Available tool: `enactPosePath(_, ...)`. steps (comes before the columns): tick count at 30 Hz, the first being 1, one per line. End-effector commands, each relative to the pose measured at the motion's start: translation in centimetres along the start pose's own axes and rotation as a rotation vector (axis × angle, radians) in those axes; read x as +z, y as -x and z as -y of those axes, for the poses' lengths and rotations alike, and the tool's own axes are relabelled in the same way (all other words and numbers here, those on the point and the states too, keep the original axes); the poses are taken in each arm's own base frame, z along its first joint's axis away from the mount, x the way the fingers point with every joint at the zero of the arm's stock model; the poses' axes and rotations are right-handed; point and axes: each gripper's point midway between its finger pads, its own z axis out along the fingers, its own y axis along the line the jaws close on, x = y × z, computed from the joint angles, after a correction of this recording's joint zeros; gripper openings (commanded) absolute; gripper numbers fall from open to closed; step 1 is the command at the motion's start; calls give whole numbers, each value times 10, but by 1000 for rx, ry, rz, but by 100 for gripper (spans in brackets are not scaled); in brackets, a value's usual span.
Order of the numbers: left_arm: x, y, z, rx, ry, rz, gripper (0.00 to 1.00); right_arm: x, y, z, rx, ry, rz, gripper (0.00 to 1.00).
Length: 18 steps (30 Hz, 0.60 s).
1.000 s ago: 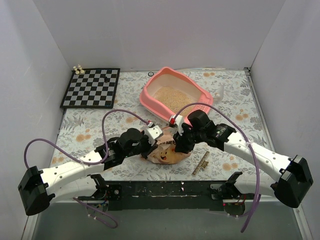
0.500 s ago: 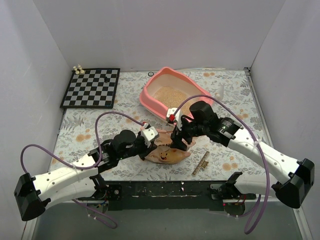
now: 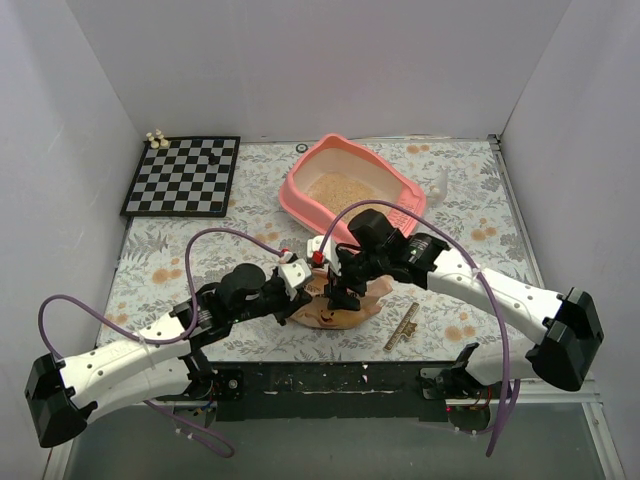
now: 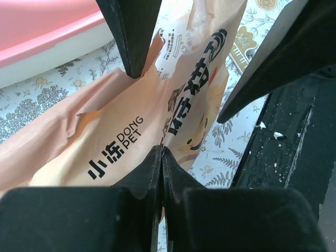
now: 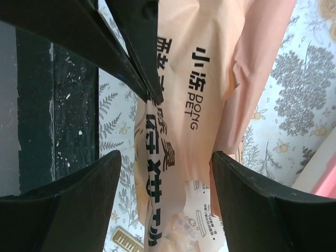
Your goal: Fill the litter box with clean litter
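Observation:
The pink litter box (image 3: 297, 203) stands at the back middle of the table, with pale beige clean litter (image 3: 345, 192) covering its floor. A crinkled tan-orange printed bag (image 3: 347, 314) lies on the table between my grippers. My left gripper (image 3: 303, 283) is shut on a thin edge of the bag (image 4: 131, 131), pinched at the fingertips (image 4: 161, 152). My right gripper (image 3: 338, 296) is open, and its jaws (image 5: 165, 178) straddle the bag (image 5: 199, 105) without closing on it. The box's pink rim shows in the left wrist view (image 4: 42, 31).
A checkerboard (image 3: 182, 176) with small chess pieces (image 3: 155, 139) lies at the back left. A translucent scoop (image 3: 438, 182) rests right of the box. A gold clip (image 3: 403, 326) lies on the floral mat right of the bag. The black base rail (image 3: 330, 380) runs along the near edge.
My right gripper has moved left over the bag. My left arm has shifted slightly, still at the bag's edge. The bag's pinched edge stays held up over the table.

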Motion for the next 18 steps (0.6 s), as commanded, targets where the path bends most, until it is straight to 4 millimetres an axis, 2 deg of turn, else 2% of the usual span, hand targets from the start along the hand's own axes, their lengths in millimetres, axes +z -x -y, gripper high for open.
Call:
enactPosePath(1,-6,14,2,19,-14,56,0,16,-9,-11,-24,48,-7,77)
enactPosePath(7,-10,24,2,23,-9,95,0,26,-31,-19,23,68,-60,72)
enactPosePath(9,-9,24,1,29,-7,95,1,29,-39,-20,43,68,-79,67)
enactPosePath(10,-9,24,1,29,-2,95,5,29,-42,-21,55,68,-87,62)
enactPosePath(14,-9,27,-6,40,33,90,36,30,-49,-25,84,77,-107,36)
enactPosePath(18,-7,24,-13,93,61,49,50,27,-50,-25,109,61,-109,2)
